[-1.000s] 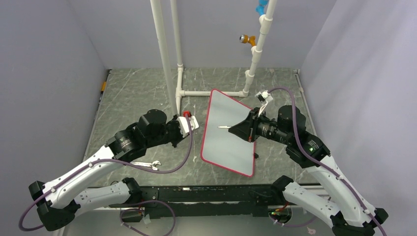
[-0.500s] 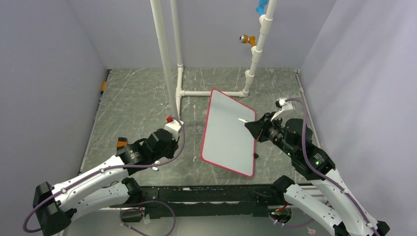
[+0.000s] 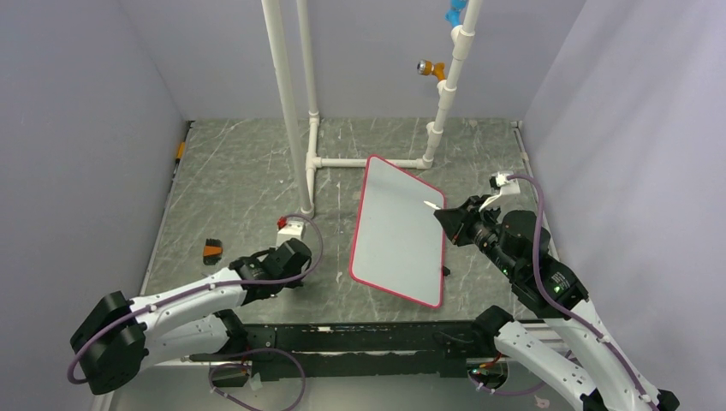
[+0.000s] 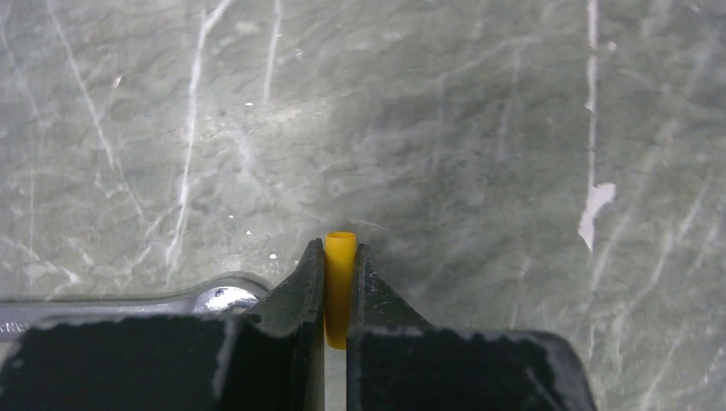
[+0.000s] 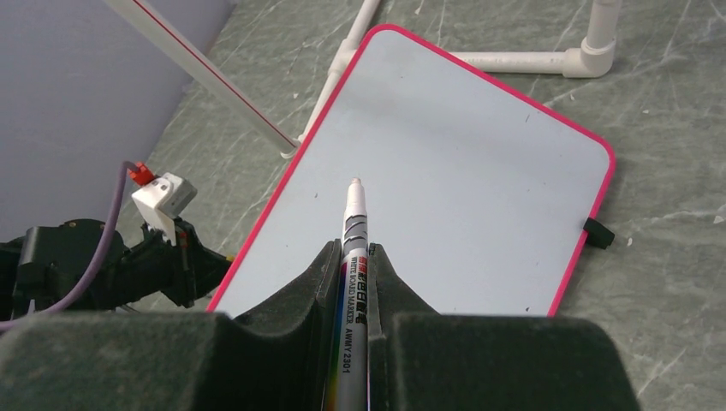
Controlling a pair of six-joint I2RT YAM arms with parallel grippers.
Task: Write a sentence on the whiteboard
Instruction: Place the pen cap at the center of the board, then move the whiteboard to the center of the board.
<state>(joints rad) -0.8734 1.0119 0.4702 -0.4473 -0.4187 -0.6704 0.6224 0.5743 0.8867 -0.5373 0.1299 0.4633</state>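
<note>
The whiteboard (image 3: 398,231) lies tilted right of the table's middle, with a red-pink rim. Its face is blank, also in the right wrist view (image 5: 445,163); no sentence shows on it. My right gripper (image 3: 447,217) (image 5: 353,250) is shut on a silver whiteboard marker (image 5: 353,257). The marker's uncapped tip (image 5: 354,184) points over the board from its right edge and appears to hang above the surface. My left gripper (image 3: 289,276) (image 4: 340,248) is low over the table left of the board, shut on a yellow marker cap (image 4: 340,274).
A white PVC pipe frame (image 3: 368,161) stands behind the board, with an orange valve (image 3: 428,68) higher up. A steel wrench (image 4: 128,304) lies beside my left fingers. A small orange-and-black object (image 3: 211,250) lies at the left. A black foot (image 5: 597,233) sticks out from the board's edge.
My left arm has drawn back toward the near left and lowered to the table beside the wrench. My right gripper has moved the marker from mid-board to the board's right edge.
</note>
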